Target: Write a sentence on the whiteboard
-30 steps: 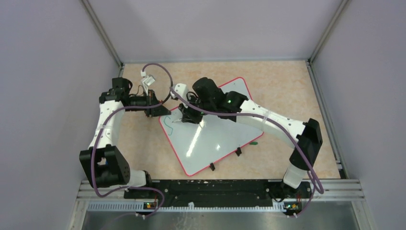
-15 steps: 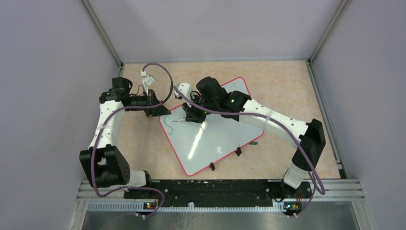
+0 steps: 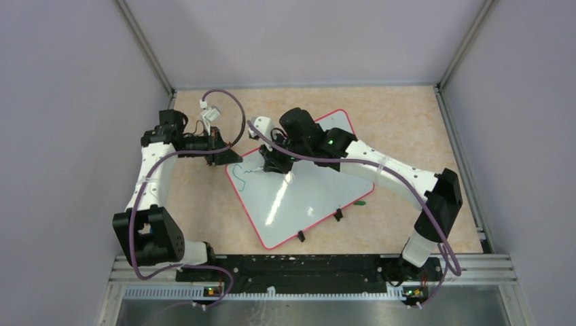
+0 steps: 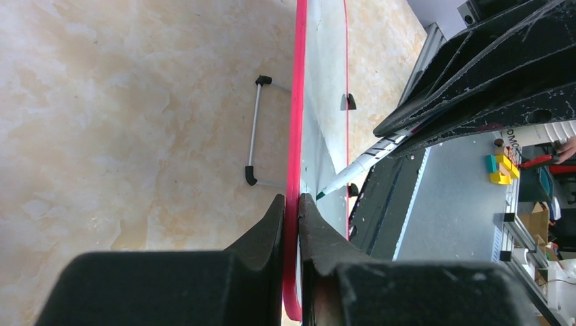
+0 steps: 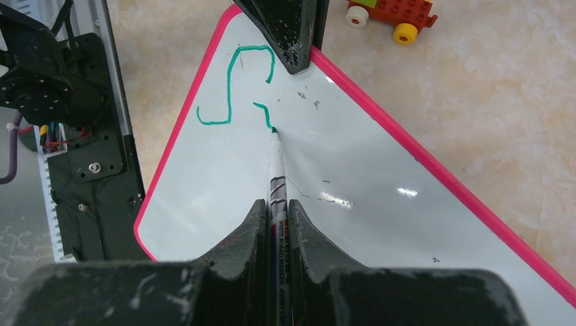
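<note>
Right pincer [image 5: 275, 207] is clenched on a whiteboard marker [image 5: 276, 163], tip down on the whiteboard [image 3: 309, 197], right at the end of a short green stroke. Left pincer [image 4: 291, 204] is clamped on the board's red rim at its left corner, so I'd guess it's there to pin the board down while the other one writes.

The sentence [image 5: 234, 88] is barely begun. There's one big loopy "S" and the small hooked start of a second letter, both tucked into that left corner beside the left pincer. The rest of the board is blank apart from a few specks, so I'd say nearly all the writing is left to do.

The board sits up off the surface [image 3: 407, 122] on a stand, roughly mid-scene and turned at an angle. Its long axis runs from near-left to far-right, with the black clips on the near-right edge. The marker's long axis lines up with the right pincer's fingers, tip pointing left toward the clamped corner.

There's a little brick toy car [image 5: 390, 13] on the surface just off the board's far edge.
</note>
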